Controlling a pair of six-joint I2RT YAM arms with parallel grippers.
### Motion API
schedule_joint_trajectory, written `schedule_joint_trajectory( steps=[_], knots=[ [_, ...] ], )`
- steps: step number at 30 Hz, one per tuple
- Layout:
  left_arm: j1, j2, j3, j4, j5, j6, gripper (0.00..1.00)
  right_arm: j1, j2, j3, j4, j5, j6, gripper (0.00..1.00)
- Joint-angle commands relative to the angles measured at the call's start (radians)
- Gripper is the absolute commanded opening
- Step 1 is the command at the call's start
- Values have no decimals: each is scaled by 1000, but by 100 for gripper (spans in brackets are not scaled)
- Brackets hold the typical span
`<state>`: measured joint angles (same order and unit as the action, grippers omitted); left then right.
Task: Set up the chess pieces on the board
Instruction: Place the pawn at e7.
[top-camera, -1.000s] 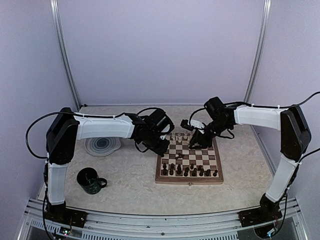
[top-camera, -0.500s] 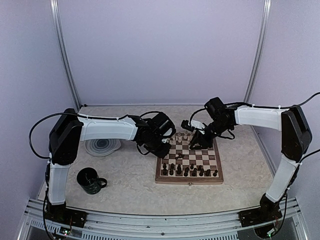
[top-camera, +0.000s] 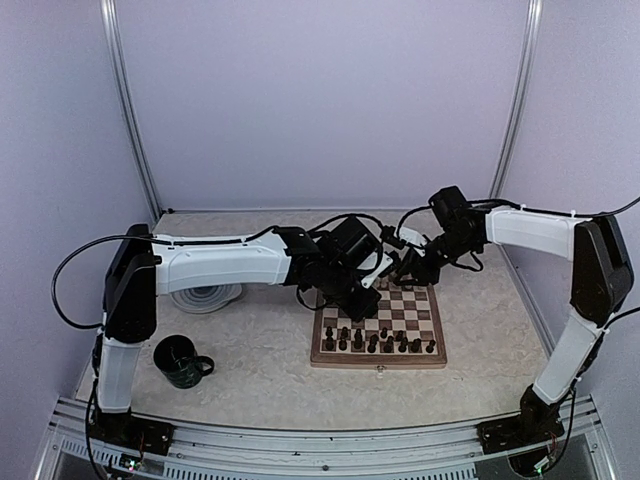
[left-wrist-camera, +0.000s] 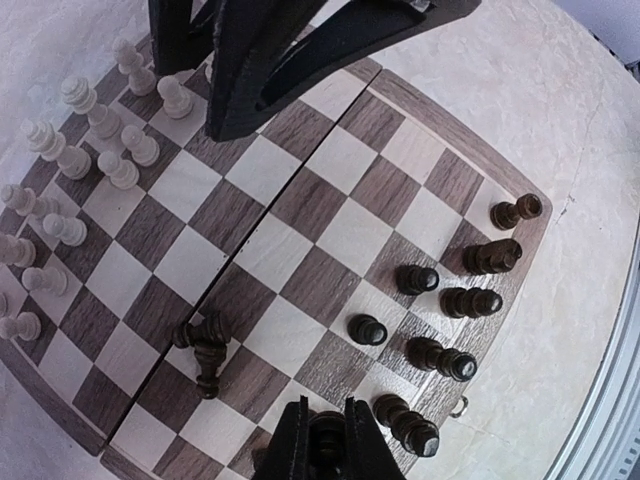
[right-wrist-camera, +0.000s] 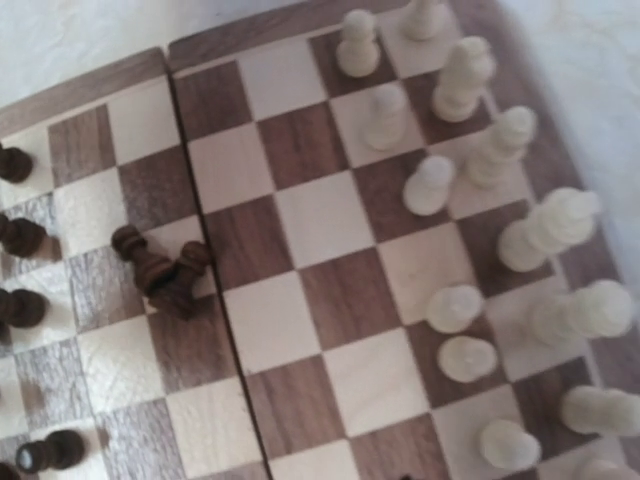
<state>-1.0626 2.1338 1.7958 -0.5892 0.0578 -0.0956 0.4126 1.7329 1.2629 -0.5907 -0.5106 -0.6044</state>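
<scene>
The board (top-camera: 378, 362) lies right of centre. Dark chess pieces (top-camera: 375, 342) stand in its near rows. My left gripper (top-camera: 365, 297) reaches over the board's middle. In the left wrist view it (left-wrist-camera: 325, 445) is shut on a dark piece (left-wrist-camera: 328, 432), above squares near the dark rows (left-wrist-camera: 455, 300). Two dark pieces (left-wrist-camera: 200, 345) lie toppled mid-board, and also show in the right wrist view (right-wrist-camera: 160, 272). Cream pieces (left-wrist-camera: 90, 150) (right-wrist-camera: 470, 170) fill the far rows. My right gripper (top-camera: 405, 268) hovers over the far side; its own view barely shows the fingers.
A dark green mug (top-camera: 182, 362) stands at the front left. A round grey swirl plate (top-camera: 205, 293) lies behind it, partly under the left arm. The two grippers are close together over the board's far half.
My left arm has swung right from the board's left edge to over its middle. My right gripper has drawn back a little to the right.
</scene>
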Motion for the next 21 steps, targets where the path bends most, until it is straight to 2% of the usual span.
schedule_joint_trajectory(
  steps=[1, 21],
  knots=[
    [2, 60, 55, -44, 49, 39, 8, -22, -45, -16, 18, -20, 8, 33],
    [-3, 161, 132, -101, 73, 48, 9, -64, -55, -20, 26, -1, 21, 33]
  ],
)
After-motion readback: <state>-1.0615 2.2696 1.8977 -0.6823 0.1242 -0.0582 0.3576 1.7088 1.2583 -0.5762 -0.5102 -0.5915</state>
